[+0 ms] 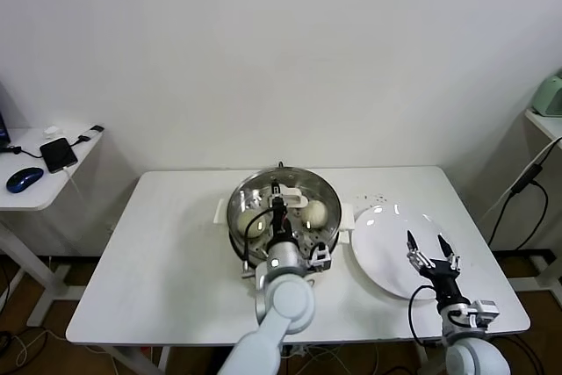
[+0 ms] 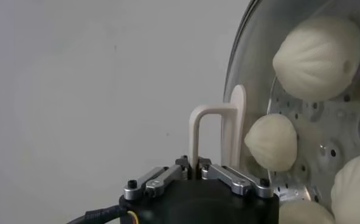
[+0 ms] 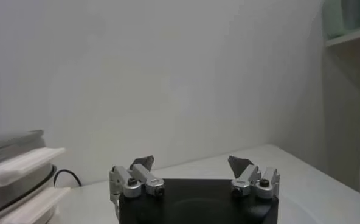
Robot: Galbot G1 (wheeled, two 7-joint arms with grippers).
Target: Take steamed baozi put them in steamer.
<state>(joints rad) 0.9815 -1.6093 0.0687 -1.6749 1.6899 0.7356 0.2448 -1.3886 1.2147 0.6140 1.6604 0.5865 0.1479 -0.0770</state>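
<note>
1. Four buns point(image 2: 317, 58) already lie inside the steamer point(image 1: 334, 217), spread over its perforated metal tray. The left wrist view shows them through glass, while the head view shows only two clearly, one on each side of the arm.
2. The left gripper point(image 2: 196, 163) is over the middle of the steamer, its fingers clamped together on the thin white handle point(image 2: 204, 122) of the glass lid point(image 2: 259, 36). Gripping the handle makes sense because it is the only part of the lid narrow enough to pinch.
3. The lid covers the pot's mouth. I cannot tell whether its rim sits fully on the steamer or hangs just above it.
4. The plate point(image 1: 386, 252) lies bare just beside the steamer, on the right side of the table point(image 1: 167, 252). With no buns on it, the loading part of the job looks finished.
5. The right gripper point(image 1: 430, 248) hovers above the near edge of the plate, fingers spread wide and holding nothing. It is well clear of the pot, probably waiting out of the left arm's way.
6. The step in hand seems to be closing the steamer. What remains would be settling the lid square and letting go.
</note>
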